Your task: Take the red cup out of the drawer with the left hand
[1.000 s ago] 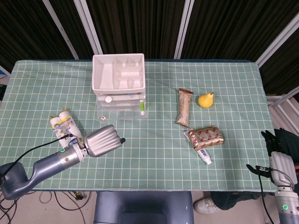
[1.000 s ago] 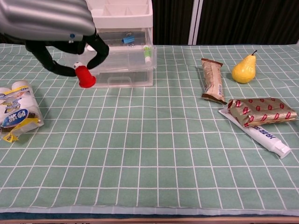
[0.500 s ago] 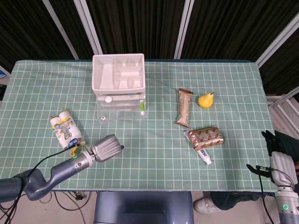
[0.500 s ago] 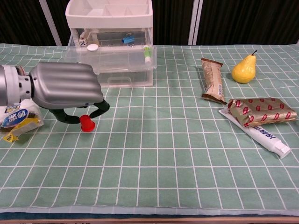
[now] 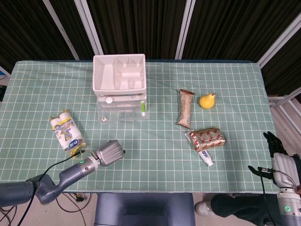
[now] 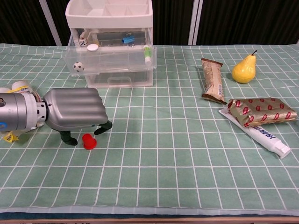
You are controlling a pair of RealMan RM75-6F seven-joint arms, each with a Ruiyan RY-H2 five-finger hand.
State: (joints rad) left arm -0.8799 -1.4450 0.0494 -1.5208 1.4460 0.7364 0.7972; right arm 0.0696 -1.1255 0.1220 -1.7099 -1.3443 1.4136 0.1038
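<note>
The small red cup [image 6: 88, 141] lies on the green checked cloth at the front left, out of the clear drawer unit [image 6: 112, 46] [image 5: 120, 87]. My left hand [image 6: 77, 109] [image 5: 109, 153] hovers low right over the cup. Its dark fingers [image 6: 70, 138] stand on either side of the cup with a gap to it, so it holds nothing. In the head view the hand hides the cup. My right hand [image 5: 281, 162] hangs off the table's front right corner, fingers stretched out and empty.
A pack of tissue rolls [image 5: 66, 132] [image 6: 16, 86] lies just behind my left arm. On the right half lie a snack bar [image 6: 212, 79], a yellow pear [image 6: 245, 69], a red-patterned packet [image 6: 259, 111] and a toothpaste tube [image 6: 268, 137].
My left hand came down and toward the front edge carrying the red cup. The cup now rests on the cloth with the fingers spread off it. The right hand stayed put.
</note>
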